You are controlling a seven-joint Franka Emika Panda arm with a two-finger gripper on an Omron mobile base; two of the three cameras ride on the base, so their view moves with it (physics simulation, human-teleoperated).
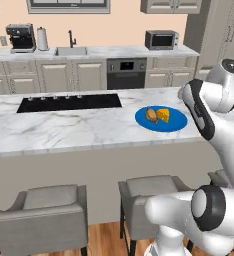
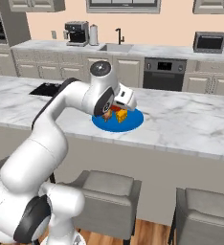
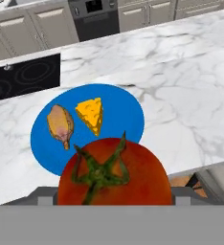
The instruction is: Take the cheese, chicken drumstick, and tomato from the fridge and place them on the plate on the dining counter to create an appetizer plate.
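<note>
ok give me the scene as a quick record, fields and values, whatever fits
plate: blue, on the marble counter, right of the cooktop in the left base view
on plate: drumstick and cheese, side by side, apart
tomato: red, green stem toward camera, close in the hand view, over the plate's near edge
gripper: fingers hidden behind the tomato, seems to hold it
left to do: set the tomato on the plate
stools: grey, in front of the counter

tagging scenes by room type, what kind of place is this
A home kitchen, rendered: a marble dining counter with an inset black cooktop, a wall oven under the back counter, and a sink beside a coffee machine.
</note>
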